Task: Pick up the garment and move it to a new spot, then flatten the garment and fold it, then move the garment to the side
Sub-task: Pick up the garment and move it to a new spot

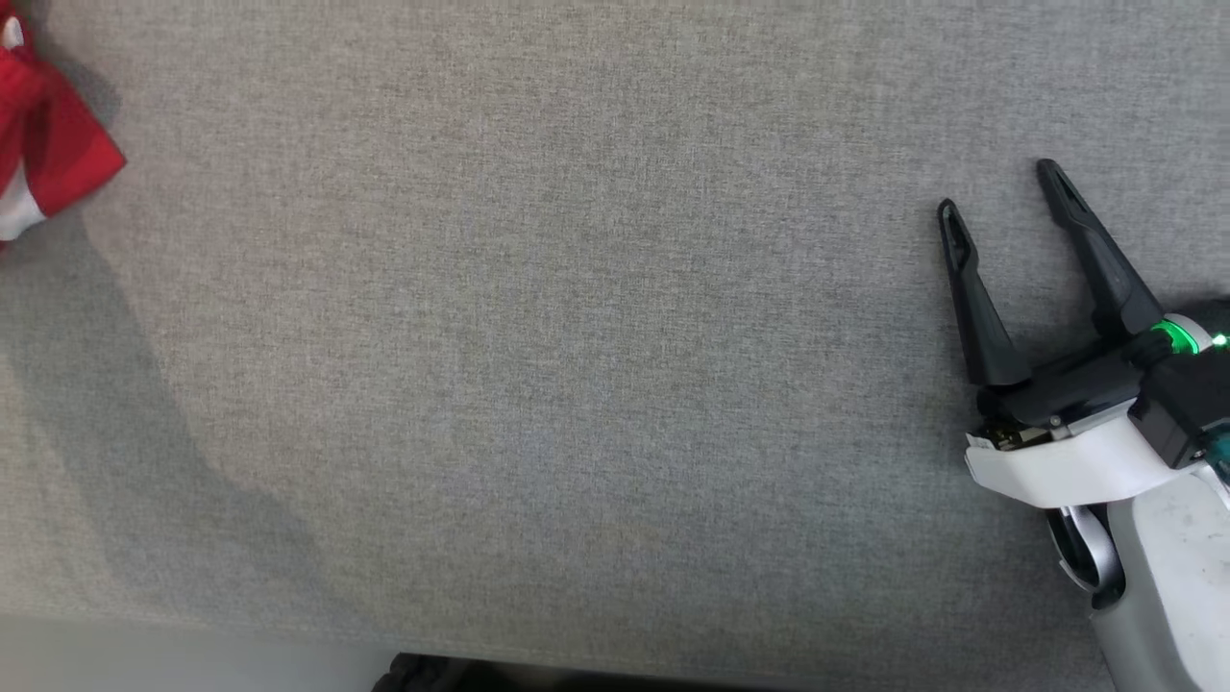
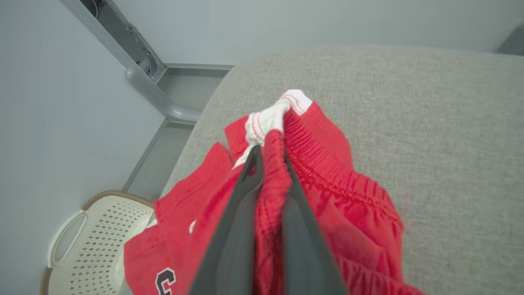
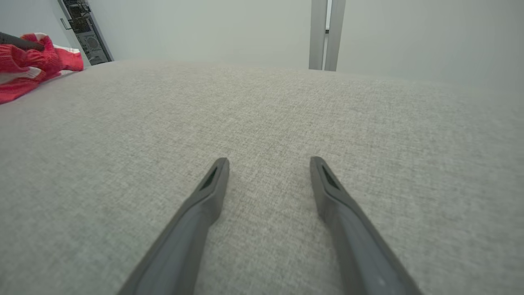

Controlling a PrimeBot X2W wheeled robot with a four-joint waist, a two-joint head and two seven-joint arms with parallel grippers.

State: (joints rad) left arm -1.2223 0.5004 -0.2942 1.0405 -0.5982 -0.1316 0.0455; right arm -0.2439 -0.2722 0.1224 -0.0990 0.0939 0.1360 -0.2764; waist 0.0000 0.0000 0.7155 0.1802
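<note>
Grey cloth covers the table (image 1: 577, 336) from edge to edge in the head view, and the garment (image 1: 58, 154) sits way out at its far left, a red bundle with a white trim, partly cut off by the picture's edge.

Over to the left wrist view: the left gripper (image 2: 271, 153) has its jaws pressed together on a bunched fold of the garment (image 2: 335, 172), right at the ribbed waistband where the white trim (image 2: 266, 121) pokes out past the fingertips. Red cloth drapes down both sides of the fingers, and a dark printed character (image 2: 165, 280) shows on the lower part. The garment is at the table's corner, near its edge.

Down on the floor beside that corner is a basket (image 2: 69, 229), white perforated plastic with a handle slot and a woven brown rim. Its visible inside shows bare perforated plastic; the hanging garment covers its near side, so I cannot tell what lies there, nor whether cloth touches the basket.

The right gripper (image 1: 999, 189) rests on the table's right side, jaws spread wide, nothing between them. From its own wrist view the right gripper (image 3: 269, 162) points across grey cloth, the garment (image 3: 28, 65) well apart at upper left.
</note>
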